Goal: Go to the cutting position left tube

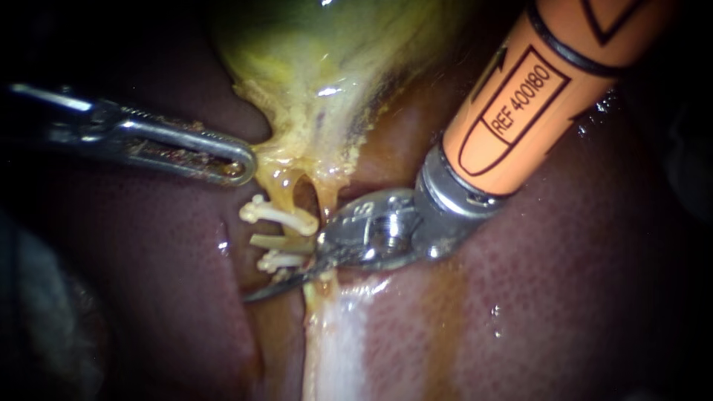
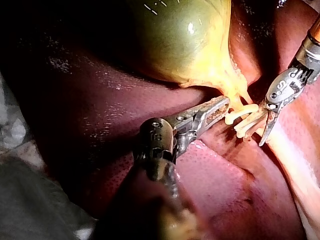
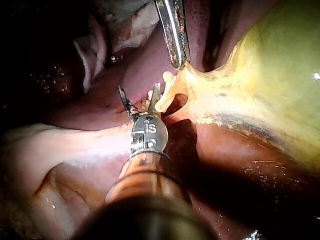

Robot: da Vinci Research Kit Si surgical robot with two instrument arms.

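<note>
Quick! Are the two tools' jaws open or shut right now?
Left instrument: jaws shut on the gallbladder.
Right instrument: jaws open, holding nothing.

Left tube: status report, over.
Left instrument shut on gallbladder. Right instrument blades open at left tube, beside clips; tube between blades not confirmed. Nothing else in the way.

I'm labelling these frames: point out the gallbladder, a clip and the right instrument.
gallbladder (image 2: 175,40): left wrist view, its green body.
clip (image 1: 278,214): endoscope view, middle of the uppermost white clip.
right instrument (image 3: 139,89): right wrist view, midway between its open blades.
</note>
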